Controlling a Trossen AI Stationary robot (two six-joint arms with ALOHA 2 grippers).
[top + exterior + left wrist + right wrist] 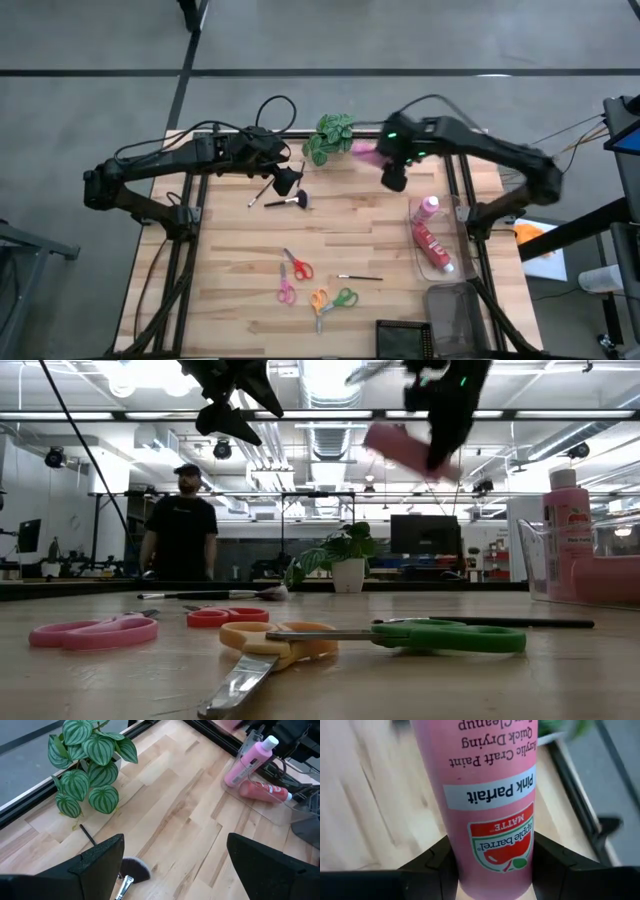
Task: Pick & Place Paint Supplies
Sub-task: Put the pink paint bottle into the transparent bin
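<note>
Jaws of your right gripper [492, 870] are clamped on a pink bottle [487, 795], one finger on each side of its body, and the bottle's long axis runs straight out ahead of the fingers. You carry it high above the table's far edge, near the plant [329, 138]. What matters for you now is that the clear tray [452, 270] lies nearer and to the right, with a second pink bottle [427, 210] and the red bottle [433, 248] already in it. Your left gripper [175, 870] hangs wide open and empty over the fan brush [290, 202]; that arm is the nearer one for the brushes.
</note>
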